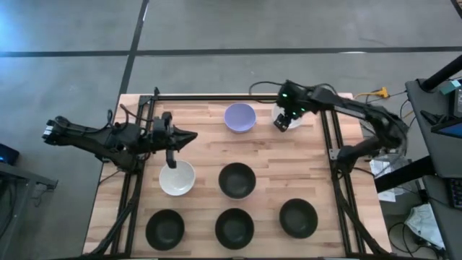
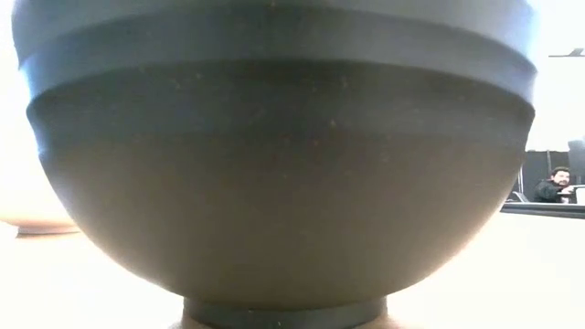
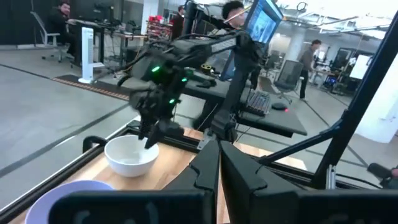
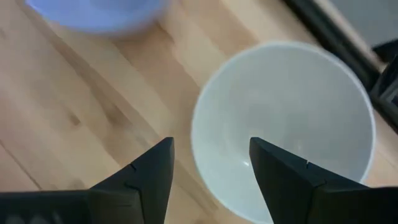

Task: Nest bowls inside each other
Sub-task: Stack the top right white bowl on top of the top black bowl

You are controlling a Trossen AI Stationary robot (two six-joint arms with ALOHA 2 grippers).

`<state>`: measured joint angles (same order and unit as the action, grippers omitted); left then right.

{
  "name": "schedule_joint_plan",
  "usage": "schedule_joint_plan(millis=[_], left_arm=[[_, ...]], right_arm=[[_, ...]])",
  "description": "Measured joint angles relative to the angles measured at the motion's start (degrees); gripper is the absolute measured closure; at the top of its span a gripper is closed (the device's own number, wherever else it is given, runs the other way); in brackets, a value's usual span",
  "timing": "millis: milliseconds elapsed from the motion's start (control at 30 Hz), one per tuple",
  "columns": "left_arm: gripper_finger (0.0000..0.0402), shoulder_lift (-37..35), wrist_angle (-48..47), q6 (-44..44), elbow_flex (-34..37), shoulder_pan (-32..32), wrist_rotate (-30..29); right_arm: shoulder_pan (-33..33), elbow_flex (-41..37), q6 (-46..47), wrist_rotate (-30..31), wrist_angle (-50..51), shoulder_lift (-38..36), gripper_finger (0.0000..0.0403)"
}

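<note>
A white bowl (image 1: 289, 120) stands on its foot at the table's far right, next to a lavender bowl (image 1: 240, 117). My right gripper (image 4: 210, 148) hovers open just above the white bowl (image 4: 286, 124), pointing steeply down, with one finger outside its rim and the other over its hollow. My left gripper (image 1: 193, 136) is shut and level above the table's left half, holding nothing. It faces the lavender bowl (image 3: 81, 199) and the white bowl (image 3: 130, 158). A second white bowl (image 1: 177, 178) and several black bowls stand nearer the front.
Black bowls stand at the middle (image 1: 237, 180) and along the near edge (image 1: 164, 228) (image 1: 234, 228) (image 1: 298, 218). One black bowl (image 2: 274, 183) fills the low view. Black frame rails (image 1: 328, 137) border the table's left and right sides. People sit at desks in the room beyond.
</note>
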<state>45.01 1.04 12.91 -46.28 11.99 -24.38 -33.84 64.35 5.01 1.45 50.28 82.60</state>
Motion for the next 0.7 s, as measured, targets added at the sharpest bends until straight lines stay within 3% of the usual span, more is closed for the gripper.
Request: schedule_joint_plan(millis=[267, 533, 700], left_arm=[[0.0401, -1.3, 0.0, 0.0, 0.0, 0.0, 0.0], [0.0401, -2.7, 0.0, 0.1, 0.0, 0.0, 0.0], [0.0402, -2.8, -0.1, 0.0, 0.0, 0.0, 0.0]], right_arm=[[-0.7, 8.4, -5.6, -0.2, 8.5, 13.7, 0.0197], [-0.7, 8.7, -6.6, -0.2, 9.0, 18.0, 0.0199], [-0.7, 8.6, -6.6, -1.0, 9.1, 19.7, 0.0225]])
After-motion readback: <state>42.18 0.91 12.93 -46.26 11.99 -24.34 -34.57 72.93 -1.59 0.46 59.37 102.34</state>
